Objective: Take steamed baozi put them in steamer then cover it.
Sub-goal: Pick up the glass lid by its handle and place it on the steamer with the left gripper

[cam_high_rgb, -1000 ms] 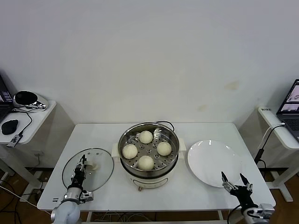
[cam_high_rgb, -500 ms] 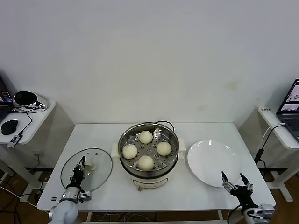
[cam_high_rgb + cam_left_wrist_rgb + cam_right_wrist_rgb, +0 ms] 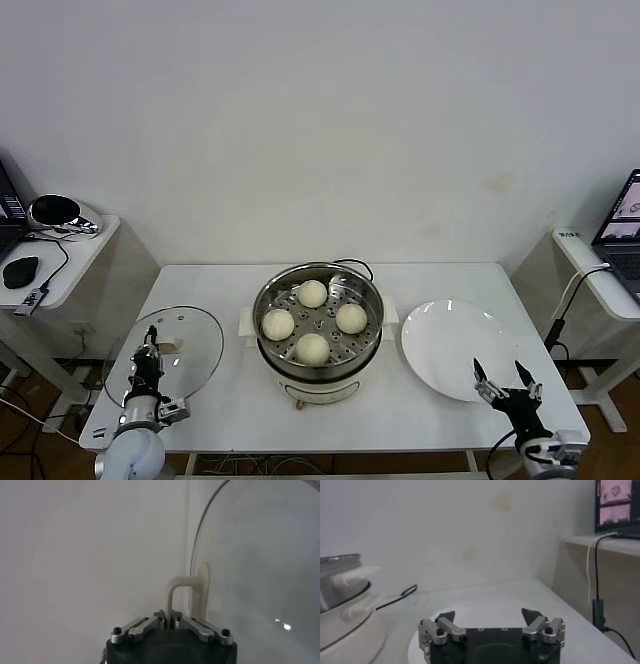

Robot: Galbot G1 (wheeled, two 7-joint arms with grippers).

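Four cream-white baozi sit on the perforated tray inside the shiny steamer, which stands on its cream base at the table's middle. The clear glass cover is raised and tilted at the table's left end. My left gripper is shut on the cover's cream handle; the glass fills the right part of the left wrist view. My right gripper is open and empty at the front right, near the table's edge, and also shows in the right wrist view.
A flat white plate lies right of the steamer, just beyond my right gripper. The steamer's side and its black cord show in the right wrist view. Side desks with a laptop and a mouse flank the table.
My left gripper has lifted the cover by its handle and carried it left and up, so it now overhangs the table's left edge, tilted. The right arm has barely moved.
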